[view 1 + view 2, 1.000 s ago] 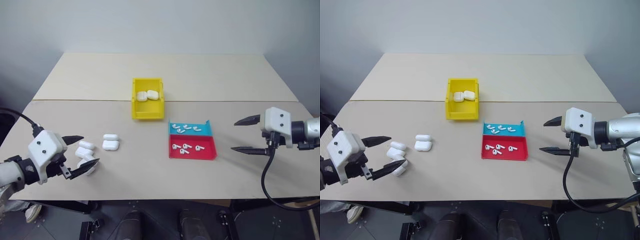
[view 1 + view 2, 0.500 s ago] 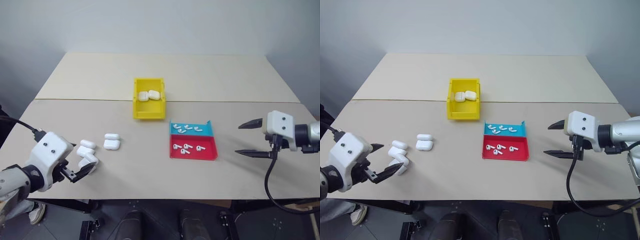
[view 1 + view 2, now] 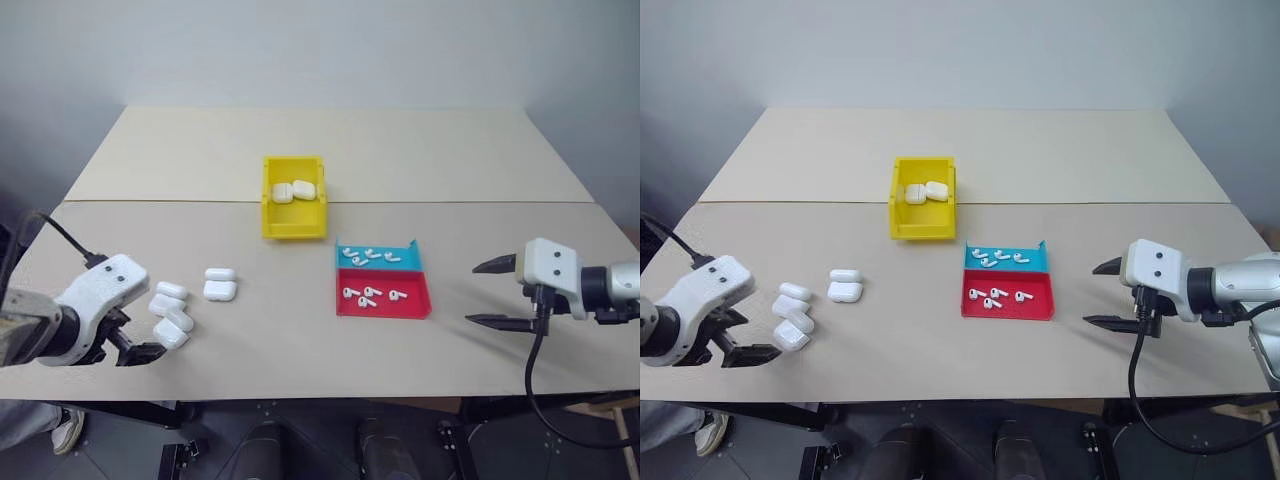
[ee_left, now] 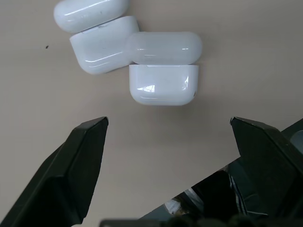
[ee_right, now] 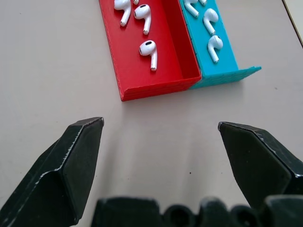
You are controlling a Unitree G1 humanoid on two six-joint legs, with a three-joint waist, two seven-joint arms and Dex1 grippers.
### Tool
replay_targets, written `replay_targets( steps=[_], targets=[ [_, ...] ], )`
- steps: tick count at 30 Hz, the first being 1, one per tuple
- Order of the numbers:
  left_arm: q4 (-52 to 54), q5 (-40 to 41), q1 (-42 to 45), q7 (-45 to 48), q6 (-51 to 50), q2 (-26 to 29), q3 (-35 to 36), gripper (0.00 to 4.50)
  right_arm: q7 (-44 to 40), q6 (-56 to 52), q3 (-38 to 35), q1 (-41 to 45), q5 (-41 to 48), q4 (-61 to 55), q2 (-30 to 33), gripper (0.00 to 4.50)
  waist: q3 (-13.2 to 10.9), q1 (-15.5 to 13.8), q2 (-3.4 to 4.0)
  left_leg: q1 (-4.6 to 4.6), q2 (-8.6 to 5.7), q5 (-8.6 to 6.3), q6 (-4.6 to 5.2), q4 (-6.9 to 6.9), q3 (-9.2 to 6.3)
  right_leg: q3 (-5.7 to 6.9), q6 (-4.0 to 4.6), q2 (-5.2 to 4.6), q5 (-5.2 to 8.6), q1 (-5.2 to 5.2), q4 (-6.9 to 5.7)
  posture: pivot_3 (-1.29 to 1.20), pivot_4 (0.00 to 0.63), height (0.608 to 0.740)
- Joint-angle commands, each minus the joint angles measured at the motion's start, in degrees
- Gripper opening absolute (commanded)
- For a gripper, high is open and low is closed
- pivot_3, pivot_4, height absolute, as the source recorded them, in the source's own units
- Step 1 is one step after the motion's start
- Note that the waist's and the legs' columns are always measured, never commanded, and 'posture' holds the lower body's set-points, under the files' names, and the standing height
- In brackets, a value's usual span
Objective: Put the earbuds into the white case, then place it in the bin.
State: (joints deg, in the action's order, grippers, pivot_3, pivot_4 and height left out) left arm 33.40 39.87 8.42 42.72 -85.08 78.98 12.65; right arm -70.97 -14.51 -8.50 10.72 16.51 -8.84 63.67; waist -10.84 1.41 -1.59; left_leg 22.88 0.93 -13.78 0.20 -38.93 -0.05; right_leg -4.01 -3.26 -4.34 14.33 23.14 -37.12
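Note:
Several white cases lie at the table's left: a cluster and a single open one beside it. My left gripper hangs open and tilted down just in front of the cluster. Its fingers are spread wide, and the nearest white case lies just past the tips, untouched. The earbuds lie in a red-and-blue tray right of centre. My right gripper is open and empty, right of the tray and facing it. The yellow bin stands at mid-table with two white cases inside.
The table is two beige tops joined by a seam under the bin. The front edge runs close under both grippers. A black cable hangs from my right wrist.
My left gripper has tipped from nearly level to steeply downward and sunk a little beside the case cluster. My right gripper has dropped slightly. Both stay open, and nothing on the table has moved.

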Motion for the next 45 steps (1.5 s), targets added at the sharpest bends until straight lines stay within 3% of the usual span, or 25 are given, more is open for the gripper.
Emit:
replay_targets(
  steps=[1,14,20,38,43,45],
  targets=[
    [-3.2,-0.9,4.8,0.9,1.0,1.8,-6.6,4.48,1.0,-0.8,-2.2,-0.5,0.7,-1.9,0.2,4.50,0.0,-0.1,0.00,0.04,0.00,0.00,0.00,0.00,0.00,-0.01,0.00,-0.01,0.00,0.03,0.01,0.00,0.150,0.740],
    [-15.0,-8.0,21.4,3.9,5.6,-4.0,-28.3,4.48,2.3,-1.3,-3.8,-4.0,0.7,-3.4,0.3,4.50,0.0,-0.5,-0.01,0.18,-0.04,0.00,0.00,-0.04,-0.02,0.00,-0.03,0.02,0.00,0.09,0.00,0.00,0.150,0.740],
    [-17.8,-11.2,26.6,8.0,6.9,-5.1,-34.6,4.48,2.4,-1.2,-4.5,-5.2,0.7,-3.4,0.7,4.50,0.0,-0.5,-0.01,0.27,-0.07,0.01,0.00,-0.07,-0.03,0.00,-0.07,0.02,0.00,0.11,0.02,0.00,0.150,0.740],
    [-18.5,-16.0,27.7,8.4,4.1,-7.5,-38.3,4.48,3.8,-1.1,-4.5,-6.0,0.0,-3.3,0.3,4.50,0.0,-0.5,0.00,0.12,-0.07,0.03,0.03,-0.11,-0.05,-0.01,-0.09,0.02,-0.01,0.00,-0.05,0.00,0.150,0.740],
    [-18.3,-16.9,27.6,8.0,3.2,-7.6,-38.8,2.99,4.0,-0.9,-4.4,-6.2,-0.4,-3.2,0.3,4.50,0.0,-0.3,0.00,0.14,-0.07,0.03,0.04,-0.11,-0.05,-0.02,-0.09,0.02,-0.01,0.01,-0.04,0.00,0.150,0.740],
    [-18.1,-16.9,27.7,8.1,3.0,-7.4,-38.8,2.80,3.9,-0.9,-4.4,-6.2,-0.6,-3.2,0.3,4.50,0.0,-0.3,0.00,0.15,-0.07,0.03,0.04,-0.10,-0.05,-0.02,-0.09,0.01,-0.01,0.02,-0.03,0.00,0.150,0.740]
  ],
)
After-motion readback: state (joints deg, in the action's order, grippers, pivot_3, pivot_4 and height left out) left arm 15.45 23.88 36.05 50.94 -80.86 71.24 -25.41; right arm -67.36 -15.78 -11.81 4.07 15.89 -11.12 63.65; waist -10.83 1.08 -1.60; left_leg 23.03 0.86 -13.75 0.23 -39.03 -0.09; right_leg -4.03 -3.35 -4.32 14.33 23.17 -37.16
